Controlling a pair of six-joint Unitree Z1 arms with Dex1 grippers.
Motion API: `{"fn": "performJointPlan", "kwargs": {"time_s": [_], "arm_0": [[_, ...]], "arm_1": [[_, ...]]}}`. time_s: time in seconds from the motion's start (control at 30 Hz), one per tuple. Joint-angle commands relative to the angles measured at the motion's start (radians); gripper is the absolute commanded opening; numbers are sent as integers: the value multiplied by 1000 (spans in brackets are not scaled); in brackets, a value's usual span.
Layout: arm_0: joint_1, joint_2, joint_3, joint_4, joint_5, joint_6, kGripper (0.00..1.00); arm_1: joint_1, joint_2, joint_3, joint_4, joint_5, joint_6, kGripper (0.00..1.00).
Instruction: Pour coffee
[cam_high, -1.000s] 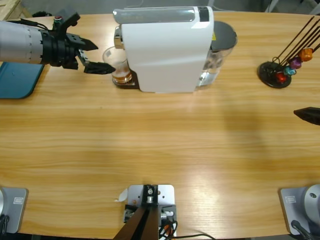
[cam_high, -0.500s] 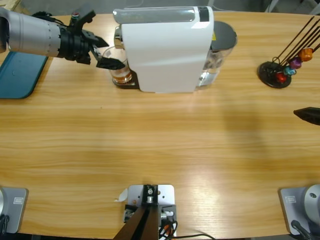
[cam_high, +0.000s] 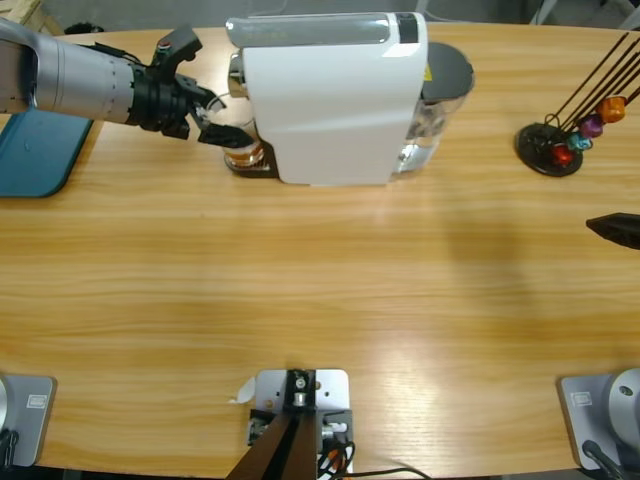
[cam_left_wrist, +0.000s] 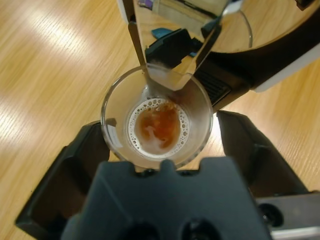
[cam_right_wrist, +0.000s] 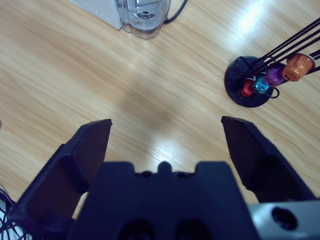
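While the glass (cam_left_wrist: 156, 122) sits under the machine's spout (cam_left_wrist: 170, 75) with a shallow pool of coffee (cam_left_wrist: 157, 125) in it, I have the left gripper (cam_left_wrist: 160, 145) spread, one jaw either side of the glass, neither visibly touching. Grasping and pouring remain, I judge. The white coffee machine (cam_high: 335, 100) crowds just beyond (its spout overhangs the rim). My right gripper (cam_right_wrist: 165, 145) hangs spread over bare table, the capsule rack (cam_right_wrist: 260, 80) ahead.

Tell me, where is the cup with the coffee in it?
The glass cup stands under the spout of the white coffee machine, at the machine's left end in the high view, between the open jaws of the left tool.
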Motion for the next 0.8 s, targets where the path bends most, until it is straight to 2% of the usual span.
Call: {"fn": "performJointPlan", "kwargs": {"time_s": [0.03, 0.1, 0.13, 0.17, 0.2, 0.47, 0.8], "arm_0": [[7, 60, -12, -10, -18, -12, 343], [7, 60, -11, -10, -18, -11, 262], [7, 59, -9, -10, -18, -11, 181], [6, 55, -6, -10, -18, -11, 20], [7, 52, -3, -10, -17, -11, 0], [9, 16, 26, -10, 6, -11, 0], [44, -109, 81, -10, 55, -13, 0]], "arm_1": [[7, 36, 9, 10, -13, 10, 1000], [7, 36, 9, 10, -13, 10, 1000], [7, 36, 8, 10, -13, 10, 1000], [7, 36, 8, 10, -13, 10, 1000], [7, 36, 8, 10, -13, 10, 1000], [7, 30, 9, 11, -13, 9, 1000], [7, 16, 12, 11, -13, 8, 1000]]}}
